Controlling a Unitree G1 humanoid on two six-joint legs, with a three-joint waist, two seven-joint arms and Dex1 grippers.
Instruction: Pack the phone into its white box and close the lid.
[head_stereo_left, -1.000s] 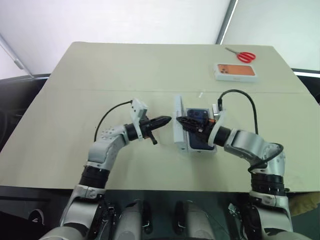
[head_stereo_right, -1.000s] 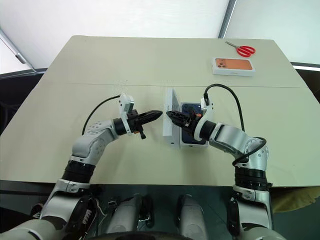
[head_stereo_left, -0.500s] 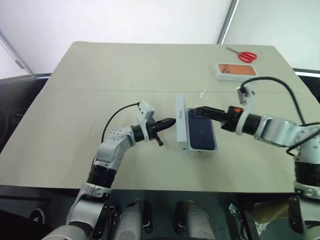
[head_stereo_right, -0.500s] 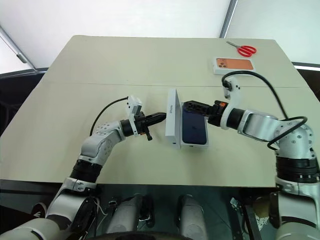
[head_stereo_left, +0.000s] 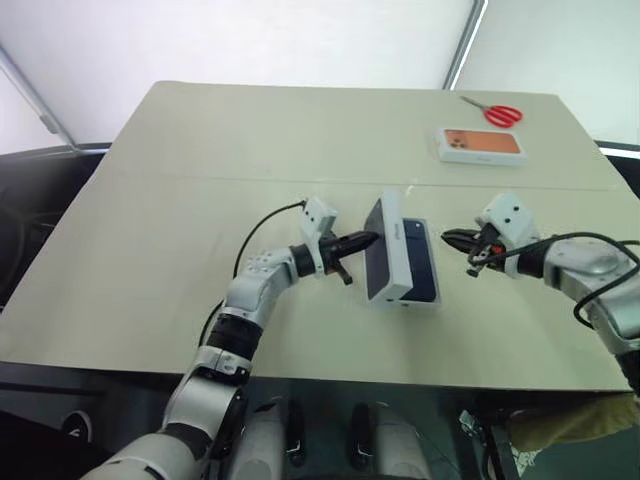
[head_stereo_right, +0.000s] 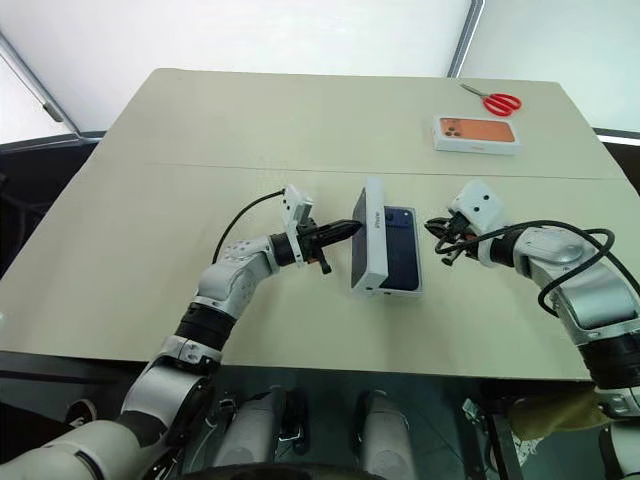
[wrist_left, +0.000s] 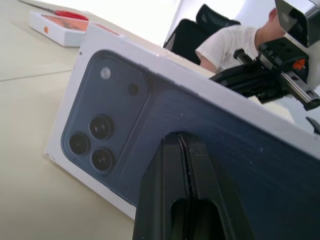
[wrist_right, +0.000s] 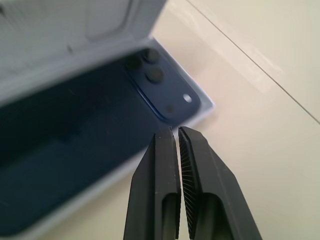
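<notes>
The dark blue phone (head_stereo_left: 420, 265) lies camera side up inside the white box (wrist_right: 115, 175) at mid table. The lid (head_stereo_left: 390, 250) stands on its long edge along the box's left side and leans over the phone; its outer face with the pictured phone (wrist_left: 150, 135) faces my left gripper. The left gripper (head_stereo_left: 368, 238) is shut and its tips rest against that face. A short way right of the box my right gripper (head_stereo_left: 447, 236) is shut on nothing and points at the phone's camera end (wrist_right: 155, 75).
A white box with an orange phone picture (head_stereo_left: 480, 145) and red scissors (head_stereo_left: 495, 112) lie at the far right of the table. A person in a white shirt (wrist_left: 225, 47) sits beyond the table. Cables loop from both wrists.
The right gripper drew back to the right from over the phone, rolled and shut. The left gripper moved right onto the lid, which has tipped from upright toward the box.
</notes>
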